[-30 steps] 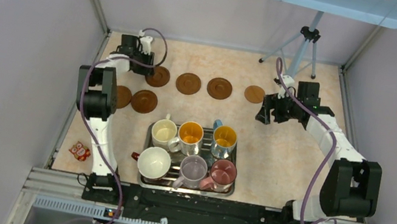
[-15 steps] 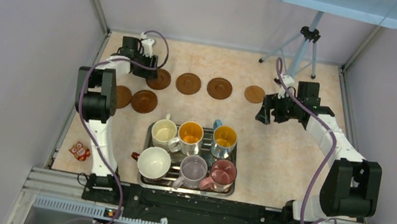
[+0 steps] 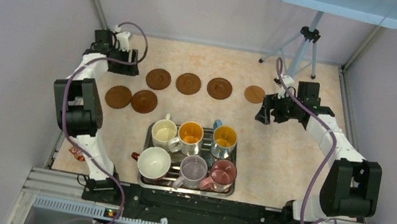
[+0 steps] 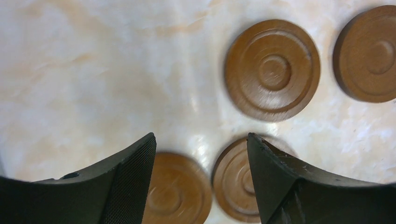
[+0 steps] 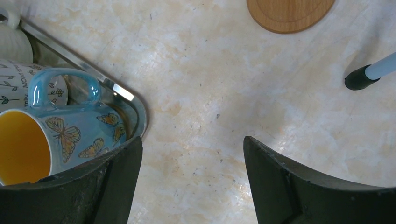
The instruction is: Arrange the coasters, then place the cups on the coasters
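Coasters (image 3: 188, 83) lie flat and bare, three brown plus a smaller tan coaster (image 3: 255, 93) in the far row, two brown nearer on the left; six cups (image 3: 191, 134) stand upright, packed three-by-two on the tray (image 3: 186, 189).

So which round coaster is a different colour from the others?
The smaller light tan round coaster at the right end of the far row; the other five coasters are dark reddish-brown.

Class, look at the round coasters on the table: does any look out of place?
Two dark brown round coasters lie nearer, left of the back row of four; that row's right-end light tan coaster is smaller.
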`<state>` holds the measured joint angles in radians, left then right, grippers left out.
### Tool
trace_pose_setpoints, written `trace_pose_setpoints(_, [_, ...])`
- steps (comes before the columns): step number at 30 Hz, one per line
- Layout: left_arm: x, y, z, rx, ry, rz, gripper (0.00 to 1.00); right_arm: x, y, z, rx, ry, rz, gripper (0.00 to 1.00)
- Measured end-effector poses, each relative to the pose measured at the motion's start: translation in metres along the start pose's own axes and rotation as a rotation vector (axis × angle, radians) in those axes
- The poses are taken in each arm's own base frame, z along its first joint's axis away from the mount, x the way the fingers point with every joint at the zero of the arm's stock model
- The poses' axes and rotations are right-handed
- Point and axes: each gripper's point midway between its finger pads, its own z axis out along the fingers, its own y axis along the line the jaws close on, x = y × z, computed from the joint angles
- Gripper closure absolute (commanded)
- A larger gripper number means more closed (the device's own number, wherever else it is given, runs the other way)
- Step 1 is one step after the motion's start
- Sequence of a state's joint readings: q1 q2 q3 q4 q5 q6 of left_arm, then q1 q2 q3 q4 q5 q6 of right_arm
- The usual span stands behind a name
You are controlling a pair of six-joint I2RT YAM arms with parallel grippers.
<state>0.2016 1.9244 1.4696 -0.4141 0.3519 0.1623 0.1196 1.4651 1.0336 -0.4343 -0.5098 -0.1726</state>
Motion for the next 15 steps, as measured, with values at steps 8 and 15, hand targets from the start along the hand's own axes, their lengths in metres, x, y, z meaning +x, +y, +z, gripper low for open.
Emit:
trace_pose_setpoints(8, [0.051,0.054,-0.051,-0.088,0.040,-0.037,0.26,0.002,0.004,-0.002,-0.015,-0.004,-0.001,0.22])
trace_pose_setpoints(15, [0.116,0.068,-0.051,-0.103,0.164,-0.048,0.28,0.003,0.006,-0.003,-0.022,-0.005,0.000,0.22])
